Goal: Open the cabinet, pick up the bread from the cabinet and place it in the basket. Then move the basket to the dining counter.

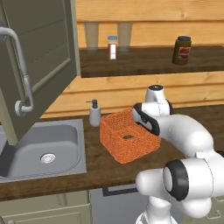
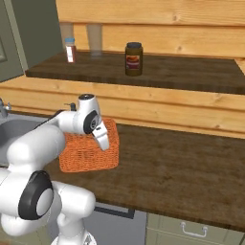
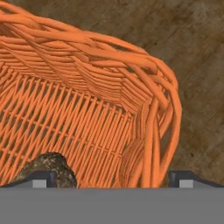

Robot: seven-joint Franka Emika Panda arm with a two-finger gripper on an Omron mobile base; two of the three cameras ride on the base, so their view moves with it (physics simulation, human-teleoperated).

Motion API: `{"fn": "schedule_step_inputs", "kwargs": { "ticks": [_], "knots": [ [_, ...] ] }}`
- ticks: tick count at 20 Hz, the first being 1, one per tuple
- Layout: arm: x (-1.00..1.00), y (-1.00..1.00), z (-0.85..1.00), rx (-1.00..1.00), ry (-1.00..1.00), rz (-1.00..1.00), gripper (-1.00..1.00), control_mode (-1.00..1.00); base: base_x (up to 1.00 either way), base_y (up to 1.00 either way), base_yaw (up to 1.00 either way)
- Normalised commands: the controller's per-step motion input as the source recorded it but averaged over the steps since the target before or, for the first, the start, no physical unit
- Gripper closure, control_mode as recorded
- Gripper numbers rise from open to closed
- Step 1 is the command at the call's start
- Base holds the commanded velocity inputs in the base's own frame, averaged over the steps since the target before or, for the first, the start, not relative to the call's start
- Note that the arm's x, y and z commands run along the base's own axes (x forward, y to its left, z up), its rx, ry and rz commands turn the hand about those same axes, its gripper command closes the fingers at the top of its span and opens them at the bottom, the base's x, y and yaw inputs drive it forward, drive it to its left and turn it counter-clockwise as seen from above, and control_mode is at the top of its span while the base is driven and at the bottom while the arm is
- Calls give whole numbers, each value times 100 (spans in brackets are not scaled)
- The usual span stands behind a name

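Dark wood worktop (image 1: 105, 164) runs across the kitchen under a wall of pale timber boards, with a grey steel sink (image 1: 41, 151) set into it at the left and a soap dispenser (image 1: 94, 113) standing just beside the sink's far corner. Above the sink the cabinet (image 1: 37, 57) door hangs swung out toward the base, its curved grey handle (image 1: 21, 74) facing forward. Behind the worktop, the raised dining counter (image 2: 182, 72) carries a dark jar (image 2: 134, 59), a small red-and-white bottle (image 2: 71, 50) and two pale glasses (image 1: 124, 36).

On the worktop, right of the sink, sits the basket (image 1: 127, 136), and the bread (image 1: 127, 137) lies on its floor as a small dark lump seen through the orange mesh. The arm bends over it from the near side, so the gripper (image 3: 111, 177) hangs low at the basket's rim. In the hand view, its two dark fingertips (image 3: 39, 178) stand wide apart. One tip sits inside the basket, right beside the bread (image 3: 48, 168), perhaps touching it, though the crop makes that hard to judge. The other tip lies outside the woven corner, over bare wood. The basket wall curves up between them.
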Motion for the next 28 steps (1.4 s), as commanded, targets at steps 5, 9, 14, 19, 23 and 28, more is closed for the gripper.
{"fn": "schedule_step_inputs", "kwargs": {
  "ticks": [5,9,14,19,23,28],
  "knots": [
    [12,0,-58,5,3,-5,-100,-100,0,0,0],
    [-37,0,-14,5,2,-3,-100,-100,0,0,0],
    [-46,0,0,2,0,-3,-100,-100,0,0,0],
    [-8,5,-13,0,0,-3,-100,-100,0,0,0],
    [29,28,-8,0,0,0,-100,-100,0,0,0],
    [5,21,-12,0,0,0,-100,-100,0,0,0]
  ]
}}
